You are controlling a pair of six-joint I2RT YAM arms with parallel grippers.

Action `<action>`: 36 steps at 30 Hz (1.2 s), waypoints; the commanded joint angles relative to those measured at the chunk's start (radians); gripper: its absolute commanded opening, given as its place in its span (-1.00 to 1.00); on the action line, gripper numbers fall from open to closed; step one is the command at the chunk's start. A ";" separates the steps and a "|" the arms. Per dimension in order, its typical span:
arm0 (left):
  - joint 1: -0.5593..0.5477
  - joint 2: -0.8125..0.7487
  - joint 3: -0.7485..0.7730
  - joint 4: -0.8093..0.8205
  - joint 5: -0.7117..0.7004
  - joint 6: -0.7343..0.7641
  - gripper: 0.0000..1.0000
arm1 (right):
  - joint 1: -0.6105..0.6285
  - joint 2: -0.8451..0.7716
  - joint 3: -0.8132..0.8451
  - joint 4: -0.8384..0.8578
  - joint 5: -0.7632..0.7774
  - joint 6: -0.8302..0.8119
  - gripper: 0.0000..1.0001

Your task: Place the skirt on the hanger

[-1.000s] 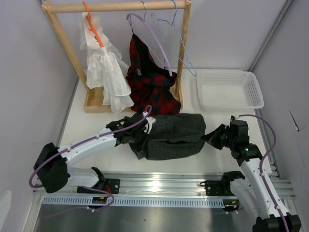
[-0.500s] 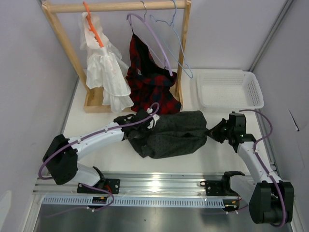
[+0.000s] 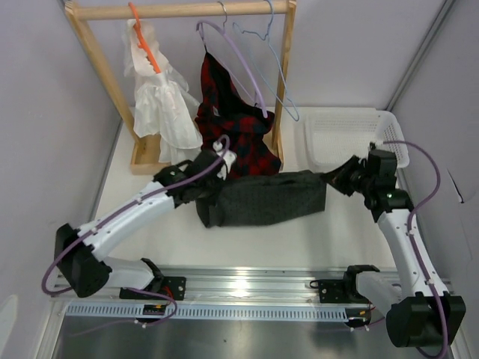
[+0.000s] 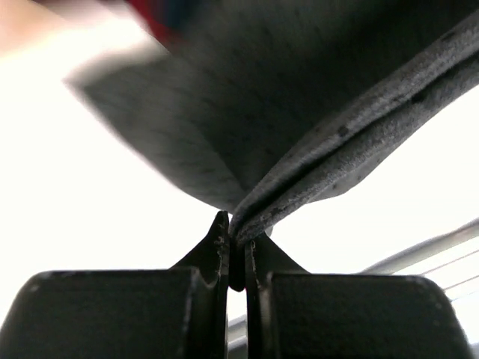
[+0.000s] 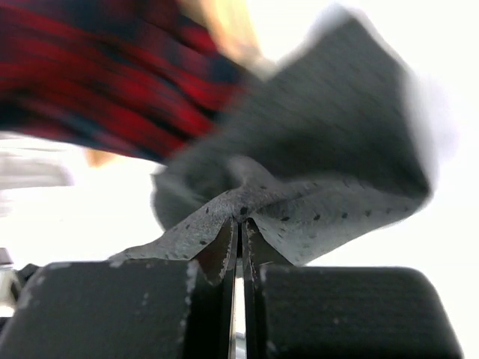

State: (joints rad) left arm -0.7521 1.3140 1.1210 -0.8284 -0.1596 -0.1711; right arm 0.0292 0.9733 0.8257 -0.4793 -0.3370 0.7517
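The dark grey skirt [image 3: 266,198] is stretched between both arms just above the table, in front of the rack. My left gripper [image 3: 212,188] is shut on its left end; in the left wrist view a thick hem of the skirt [image 4: 352,149] is pinched at the left gripper [image 4: 237,233]. My right gripper [image 3: 334,177] is shut on the right end, with dotted cloth of the skirt [image 5: 314,149] folded over the right gripper [image 5: 241,224]. The thin light-blue hanger [image 3: 275,71] hangs on the wooden rail at the right, empty.
On the wooden rack [image 3: 179,10] hang a white dress on an orange hanger [image 3: 159,105] and a red plaid garment [image 3: 232,123] on a lilac hanger [image 3: 238,63]. A white basket [image 3: 352,138] stands at the back right. Walls close both sides.
Both arms have lifted and carried the skirt back toward the rack, pulling it flatter. The left gripper has closed tighter on the left end. The blue hanger has swung slightly.
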 commanded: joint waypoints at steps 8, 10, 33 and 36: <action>0.082 -0.090 0.532 -0.071 -0.373 0.168 -1.00 | -0.012 0.130 0.571 -0.024 0.021 -0.074 -1.00; 0.082 -0.117 0.574 -0.064 -0.359 0.168 -1.00 | -0.014 0.133 0.613 -0.050 0.023 -0.083 -1.00; 0.082 -0.246 0.631 -0.140 -0.166 0.111 -1.00 | -0.020 0.025 0.696 -0.168 0.053 -0.124 -1.00; 0.080 -0.309 0.594 -0.114 -0.107 0.119 -1.00 | -0.020 -0.001 0.716 -0.185 0.044 -0.127 -1.00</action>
State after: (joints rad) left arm -0.6983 1.0863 1.6848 -0.9333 -0.2100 -0.0917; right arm 0.0402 1.0039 1.4746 -0.6765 -0.4118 0.6758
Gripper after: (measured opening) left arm 0.053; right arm 0.020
